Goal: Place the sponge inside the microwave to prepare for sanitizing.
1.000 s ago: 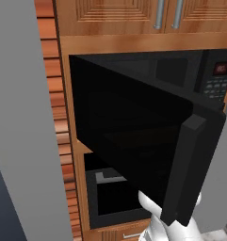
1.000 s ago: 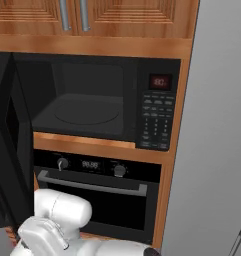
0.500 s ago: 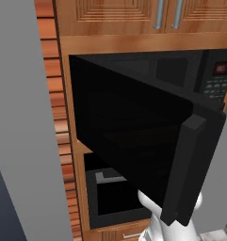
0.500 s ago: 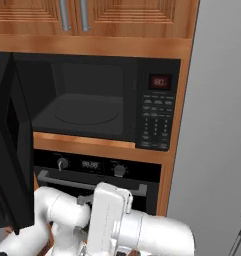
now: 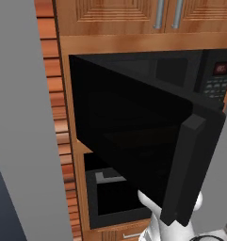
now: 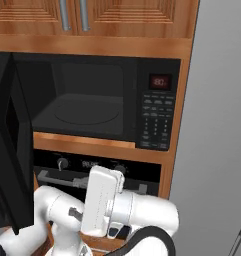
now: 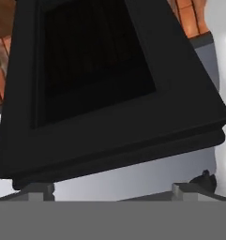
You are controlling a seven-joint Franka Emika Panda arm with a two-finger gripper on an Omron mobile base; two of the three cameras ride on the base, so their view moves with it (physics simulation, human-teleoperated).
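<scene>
A: Sponge? I can't make it out anywhere.

B: Microwave (image 6: 87, 102) stands open, door (image 7: 109, 89) just ahead of the gripper (image 7: 112, 190), whose jaws are spread wide, empty. Cavity lies above it.

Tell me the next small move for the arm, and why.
Probably raise the hand and bring it toward the inner side of the microwave door, to push it wider open. The door stands swung open, the turntable is bare, and the pincer is open and holds nothing, its fingertips just below the door's edge.
</scene>
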